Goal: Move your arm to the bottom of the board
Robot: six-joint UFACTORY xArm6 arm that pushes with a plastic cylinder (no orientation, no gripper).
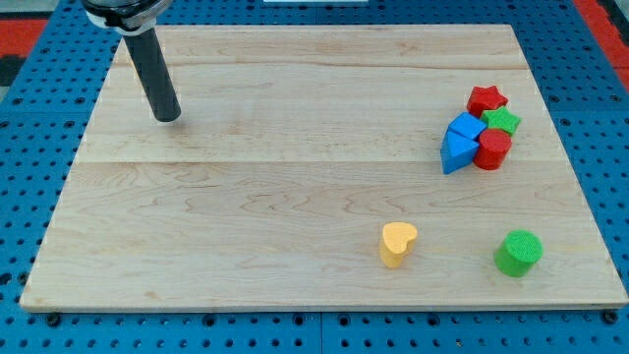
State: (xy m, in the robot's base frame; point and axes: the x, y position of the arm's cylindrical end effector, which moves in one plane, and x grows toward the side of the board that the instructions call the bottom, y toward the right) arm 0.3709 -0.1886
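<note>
The dark rod comes down from the view's top left, and my tip [167,117] rests on the wooden board [295,177] in its upper left part. It is far from every block. A cluster sits at the view's right: a red star [486,98], a green star [502,120], a blue cube [466,127], a blue triangle [455,153] and a red cylinder [493,149], all touching or nearly so. A yellow heart [397,243] and a green cylinder [518,253] stand apart near the board's bottom right.
The board lies on a blue pegboard table [29,147] with rows of holes. Red surface shows at the view's top corners [20,29].
</note>
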